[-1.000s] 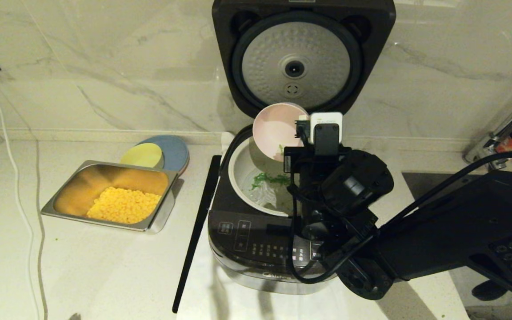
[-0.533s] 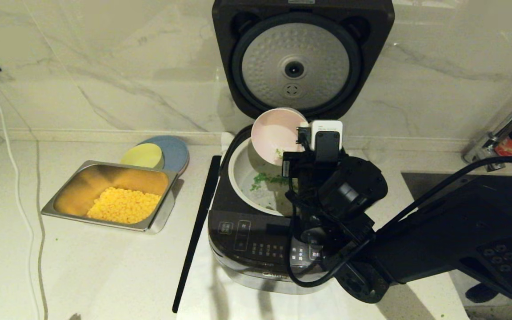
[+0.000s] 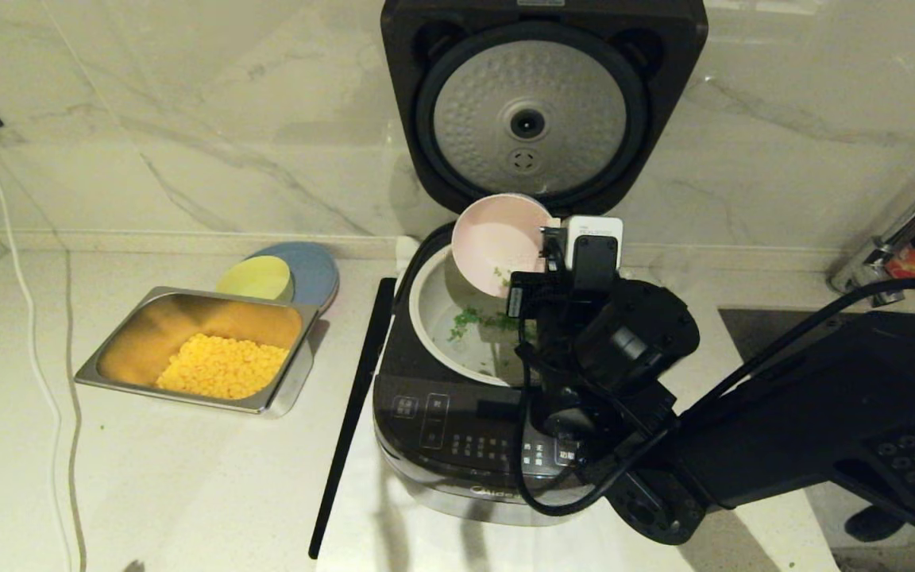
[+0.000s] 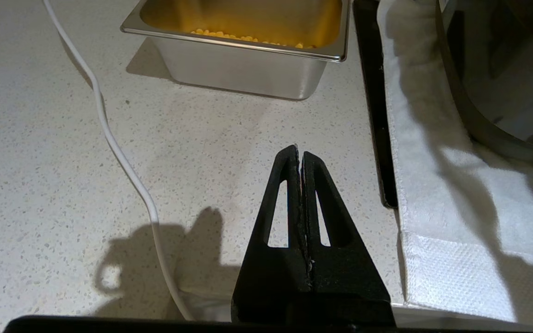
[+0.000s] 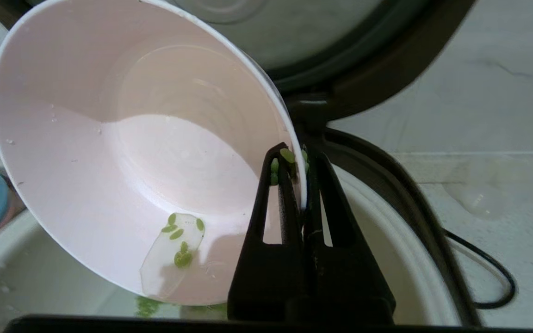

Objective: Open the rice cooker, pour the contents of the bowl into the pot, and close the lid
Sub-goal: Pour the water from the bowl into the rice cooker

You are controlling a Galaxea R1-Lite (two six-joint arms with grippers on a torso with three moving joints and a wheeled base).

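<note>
right gripper (image 5: 301,173) pinched shut on the pink bowl (image 3: 499,242) rim has tipped it a bit lower over the pot (image 3: 445,318), most greens (image 3: 483,321) are already in, so pouring's nearly done.

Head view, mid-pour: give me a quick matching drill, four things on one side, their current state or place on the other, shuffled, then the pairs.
Things:
1. lid
2. bowl
3. steel tray
4. left claw

States:
A. shut on nothing, over the bare counter
B. tipped over the pot, rim pinched by the right claw, a few green bits left inside
C. swung up, dimpled silver underside showing
D. holds yellow corn kernels, left of the rice cooker

Pairs: 1-C, 2-B, 3-D, 4-A
</note>
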